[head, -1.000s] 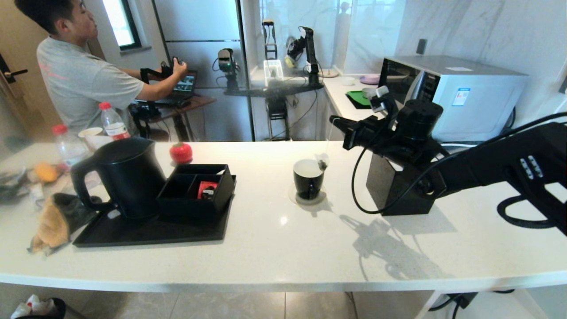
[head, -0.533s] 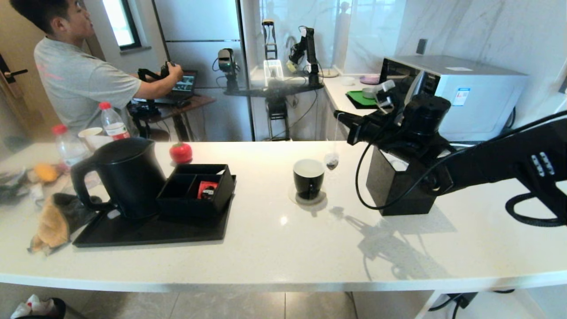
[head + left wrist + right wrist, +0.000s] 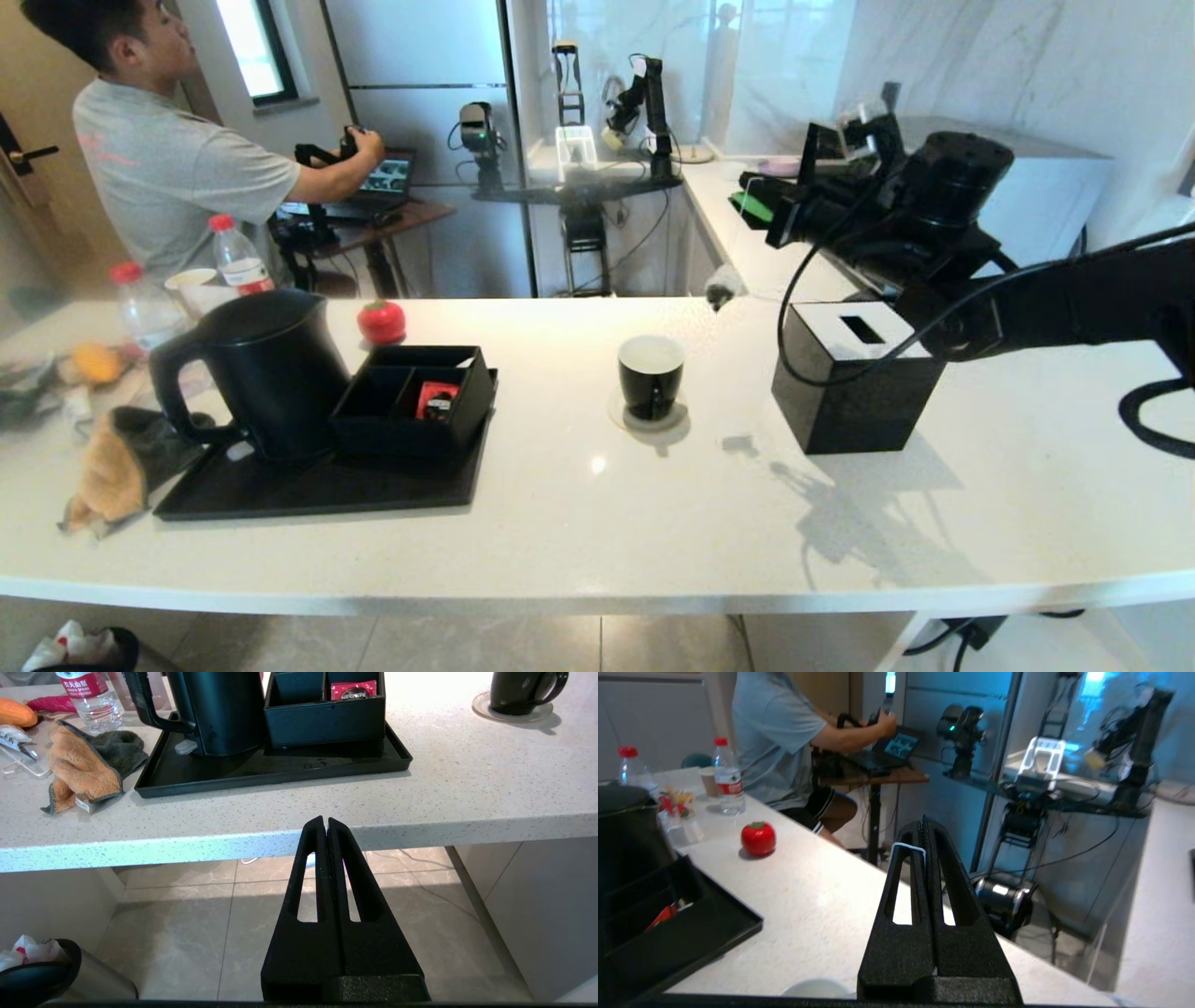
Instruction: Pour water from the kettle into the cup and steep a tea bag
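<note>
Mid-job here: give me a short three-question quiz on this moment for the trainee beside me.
1. True or false: the tea bag is sitting inside the cup.
2. Which gripper holds the tea bag's string? A. left gripper B. right gripper C. neither
3. Fill in: the kettle stands on the black ____.

Key
1. False. It hangs in the air above and beyond the cup, toward the black box.
2. B. Its jaws are shut on the string, seen looped over them in the right wrist view; the left gripper is parked, shut and empty, below the counter edge.
3. tray.
</note>
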Controlling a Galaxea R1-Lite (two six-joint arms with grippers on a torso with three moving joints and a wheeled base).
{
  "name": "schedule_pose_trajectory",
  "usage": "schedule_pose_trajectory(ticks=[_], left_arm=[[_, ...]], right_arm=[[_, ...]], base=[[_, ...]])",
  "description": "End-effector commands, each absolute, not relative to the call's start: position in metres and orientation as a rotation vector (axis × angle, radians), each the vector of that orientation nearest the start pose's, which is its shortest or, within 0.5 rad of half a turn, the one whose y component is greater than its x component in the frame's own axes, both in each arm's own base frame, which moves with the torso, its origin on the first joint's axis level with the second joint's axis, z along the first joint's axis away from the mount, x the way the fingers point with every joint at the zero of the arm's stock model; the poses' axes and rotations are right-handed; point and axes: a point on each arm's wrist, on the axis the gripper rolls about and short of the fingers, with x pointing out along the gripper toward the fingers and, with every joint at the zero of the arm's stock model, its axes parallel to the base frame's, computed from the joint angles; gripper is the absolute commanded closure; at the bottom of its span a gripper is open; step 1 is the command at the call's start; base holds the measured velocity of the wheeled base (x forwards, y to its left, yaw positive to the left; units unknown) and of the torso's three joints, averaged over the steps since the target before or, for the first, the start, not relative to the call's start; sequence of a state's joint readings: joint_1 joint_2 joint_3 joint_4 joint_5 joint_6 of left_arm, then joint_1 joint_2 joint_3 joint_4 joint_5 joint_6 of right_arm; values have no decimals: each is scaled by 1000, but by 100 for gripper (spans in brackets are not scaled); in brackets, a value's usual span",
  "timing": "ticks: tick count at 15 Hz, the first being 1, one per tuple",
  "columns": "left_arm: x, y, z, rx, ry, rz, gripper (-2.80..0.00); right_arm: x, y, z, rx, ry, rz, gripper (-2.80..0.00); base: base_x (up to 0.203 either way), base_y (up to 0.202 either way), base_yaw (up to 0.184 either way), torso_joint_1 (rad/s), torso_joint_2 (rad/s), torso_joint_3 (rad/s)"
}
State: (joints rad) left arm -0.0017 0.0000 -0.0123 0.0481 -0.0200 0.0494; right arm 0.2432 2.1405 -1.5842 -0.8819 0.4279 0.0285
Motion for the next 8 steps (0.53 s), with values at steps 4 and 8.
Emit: schedule_pose_trajectory(ticks=[4,8], left_arm=[[-24,0,74,49,36,-22,0],[-24,0,74,50,36,-22,0]], right_arm=[[431,73,285,-27,-376,577,0],[433,38,288,-41,-374,500,0]], base=[[0,0,0,0,0,0],[0,0,0,0,0,0]])
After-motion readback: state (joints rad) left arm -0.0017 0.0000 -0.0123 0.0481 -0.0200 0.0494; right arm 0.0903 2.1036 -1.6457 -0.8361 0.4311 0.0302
